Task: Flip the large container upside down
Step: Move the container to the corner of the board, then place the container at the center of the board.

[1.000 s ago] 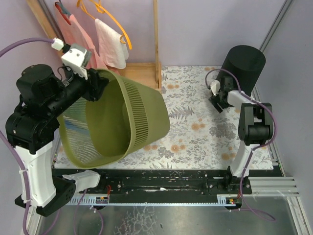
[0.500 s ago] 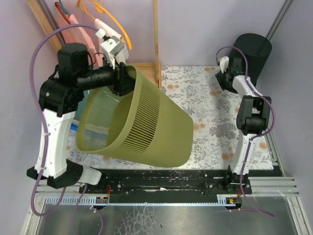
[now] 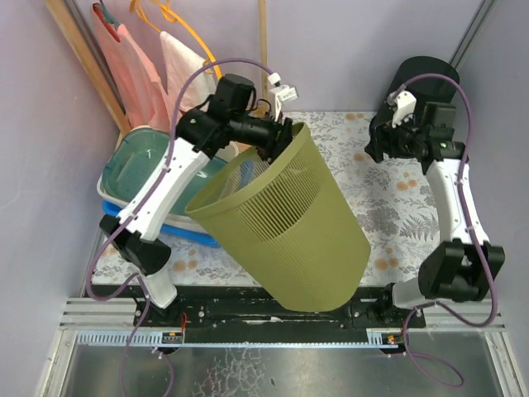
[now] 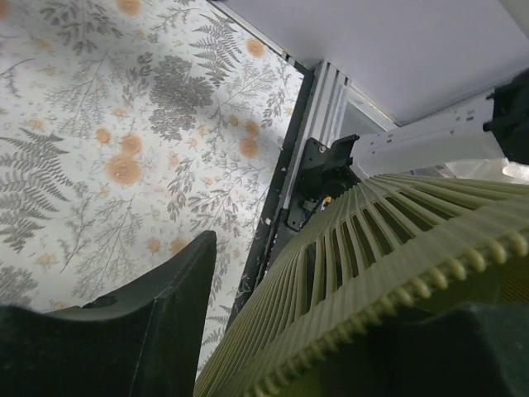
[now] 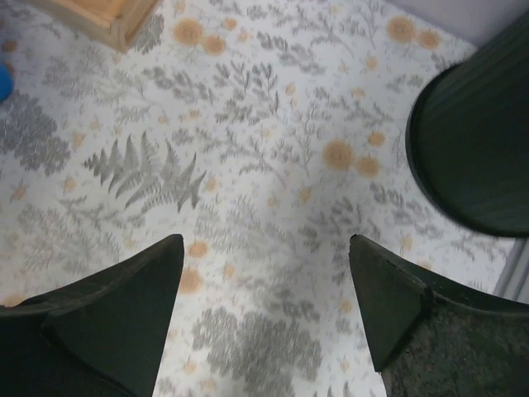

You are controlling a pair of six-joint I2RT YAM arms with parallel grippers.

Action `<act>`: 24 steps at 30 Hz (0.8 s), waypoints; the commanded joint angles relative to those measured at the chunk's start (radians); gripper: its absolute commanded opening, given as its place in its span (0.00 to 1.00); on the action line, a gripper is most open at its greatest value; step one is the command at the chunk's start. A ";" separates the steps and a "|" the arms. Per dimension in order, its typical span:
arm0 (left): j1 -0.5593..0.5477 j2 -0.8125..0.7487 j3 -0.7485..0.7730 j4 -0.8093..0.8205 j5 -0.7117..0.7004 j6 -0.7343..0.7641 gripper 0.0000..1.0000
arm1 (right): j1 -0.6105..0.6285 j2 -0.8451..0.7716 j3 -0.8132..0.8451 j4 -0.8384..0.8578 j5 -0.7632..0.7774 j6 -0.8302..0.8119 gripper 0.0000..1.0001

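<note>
The counter (image 3: pixel 388 215), covered in a cloth printed with grey ferns and orange flowers, fills the middle of the top view. Over its centre hangs the large container (image 3: pixel 281 223), an olive-green slatted basket. It is tipped well over, with its open mouth facing the upper left of the frame and its closed base toward the lower right, over the counter's near rail. Whether the base touches anything cannot be told.

At the left edge of the frame a teal tub (image 3: pixel 136 169) sits on a blue tub (image 3: pixel 178 231), partly hidden behind the basket's mouth. A black bin (image 3: pixel 426 78) stands upside down in the upper right corner, and pink cloths (image 3: pixel 132 58) hang in the upper left.

The left pincer (image 3: pixel 277 141) grips the large container at the upper edge of its rim. In the left wrist view the ribbed green rim (image 4: pixel 372 273) runs between the two dark fingers (image 4: pixel 157 331), one on either side of the wall.

The right pincer (image 3: pixel 376 147) hangs above the counter at the upper right, just beside the black bin (image 5: pixel 479 141) and well apart from the basket. Its jaws are spread wide with only patterned cloth (image 5: pixel 248 165) between them, holding nothing.
</note>
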 commanded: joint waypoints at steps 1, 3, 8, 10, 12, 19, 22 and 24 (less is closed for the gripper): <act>-0.001 0.039 0.012 0.187 0.113 -0.142 0.00 | -0.048 -0.149 -0.070 -0.146 -0.023 -0.076 0.89; -0.001 0.056 -0.051 0.292 0.158 -0.228 0.00 | -0.106 -0.215 -0.082 -0.224 0.018 -0.150 0.89; -0.001 0.165 -0.133 0.478 0.215 -0.354 0.00 | -0.262 -0.450 -0.204 -0.418 0.020 -0.435 0.89; -0.004 0.214 -0.137 0.524 0.231 -0.386 0.00 | -0.283 -0.583 -0.323 -0.452 0.018 -0.579 0.88; -0.012 0.273 -0.109 0.536 0.248 -0.399 0.00 | -0.284 -0.637 -0.410 -0.528 0.016 -0.687 0.87; -0.013 0.481 0.017 0.561 0.267 -0.434 0.00 | -0.285 -0.745 -0.421 -0.673 -0.059 -0.860 0.89; -0.013 0.546 0.054 0.572 0.274 -0.445 0.00 | -0.284 -0.697 -0.322 -0.782 -0.042 -0.892 0.87; -0.015 0.573 0.057 0.589 0.277 -0.462 0.00 | -0.284 -0.673 -0.278 -0.889 -0.055 -0.948 0.85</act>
